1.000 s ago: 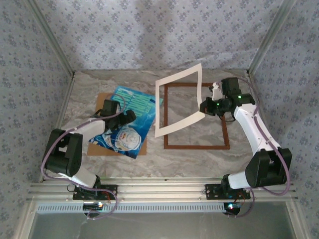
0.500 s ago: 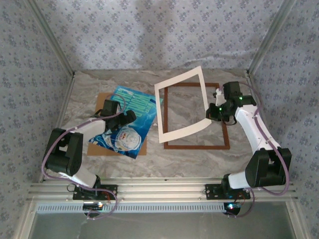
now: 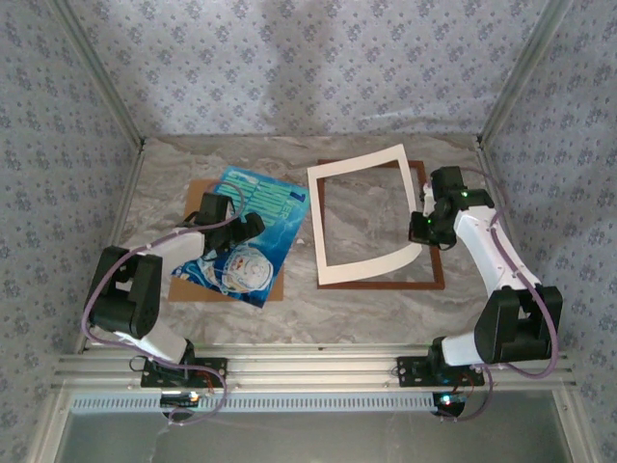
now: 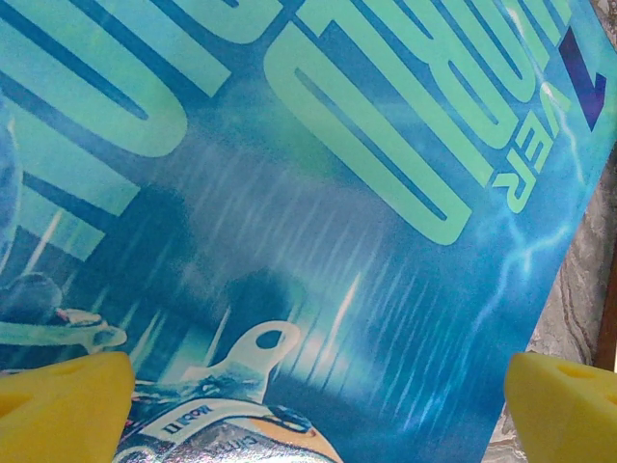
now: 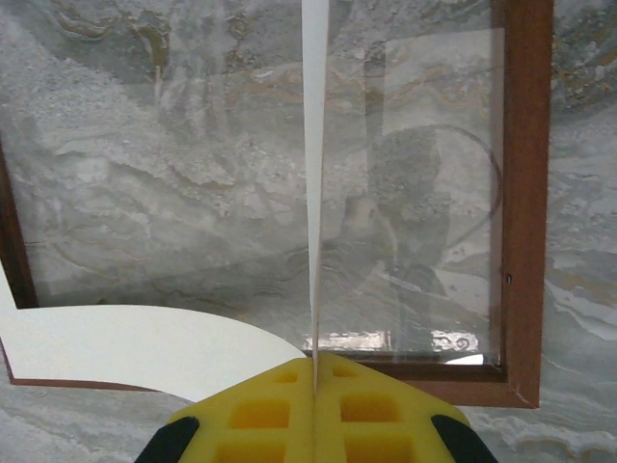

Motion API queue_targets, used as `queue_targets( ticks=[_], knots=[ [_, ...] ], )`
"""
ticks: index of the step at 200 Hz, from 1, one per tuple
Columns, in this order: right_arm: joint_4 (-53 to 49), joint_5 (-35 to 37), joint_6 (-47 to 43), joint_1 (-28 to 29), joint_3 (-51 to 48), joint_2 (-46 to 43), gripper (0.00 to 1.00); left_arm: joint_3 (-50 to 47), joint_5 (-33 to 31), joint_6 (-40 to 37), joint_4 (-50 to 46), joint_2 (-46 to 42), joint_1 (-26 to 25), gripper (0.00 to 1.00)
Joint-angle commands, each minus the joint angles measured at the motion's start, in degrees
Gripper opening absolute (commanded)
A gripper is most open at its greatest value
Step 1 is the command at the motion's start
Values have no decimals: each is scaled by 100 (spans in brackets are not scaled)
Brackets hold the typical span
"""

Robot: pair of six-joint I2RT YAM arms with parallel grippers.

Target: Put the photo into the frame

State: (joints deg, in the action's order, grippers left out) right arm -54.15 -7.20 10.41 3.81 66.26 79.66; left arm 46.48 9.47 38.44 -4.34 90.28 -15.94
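Gripper, right: your yellow pads are clamped together on the right edge of the cream-white mat. From your wrist you see that edge end-on, a thin white line rising straight up from between them.
Mat: its right side is lifted and bowed in your grip. Its left and near sides rest low over the frame.
Frame: it lies flat on the right half of the counter, with marbled stone showing through its opening.
Gripper, left: your jaws stand wide apart with one yellow fingertip at each lower corner of your wrist view. They are close above the photo and hold nothing. You cannot tell whether they touch it.
Photo: it lies skewed on the brown backing board on the left half of the counter, outside the frame. Its far right corner is near the mat's left side.
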Motion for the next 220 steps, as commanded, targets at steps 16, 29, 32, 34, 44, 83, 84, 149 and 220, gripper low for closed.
queue_targets(
  ticks=[16, 29, 32, 34, 44, 83, 84, 149, 220],
  knots=[
    [-286, 507, -36, -80, 141, 55, 0, 124, 58, -42, 21, -28, -50, 99],
    [-281, 561, 18, -118, 123, 57, 0, 120, 55, -38, 11, -36, -51, 98],
    [-280, 562, 33, -131, 113, 58, 0, 123, 55, -41, 16, -37, -49, 99],
    [-267, 569, 42, -139, 115, 59, 0, 129, 50, -41, 13, -35, -49, 99],
    [-255, 598, 107, -180, 83, 49, 0, 128, 48, -38, 3, -37, -49, 99],
    [-46, 427, 389, -379, -99, -42, 0, 150, 46, -51, -12, -44, -48, 99],
    [-44, 424, 394, -380, -101, -40, 0, 150, 46, -53, -13, -49, -48, 98],
    [192, 101, 438, -452, -210, -60, 0, 195, 48, -68, -48, -28, -49, 99],
    [231, -329, 594, -451, -253, -60, 0, 231, 46, -74, -93, -27, -49, 99]
  ],
)
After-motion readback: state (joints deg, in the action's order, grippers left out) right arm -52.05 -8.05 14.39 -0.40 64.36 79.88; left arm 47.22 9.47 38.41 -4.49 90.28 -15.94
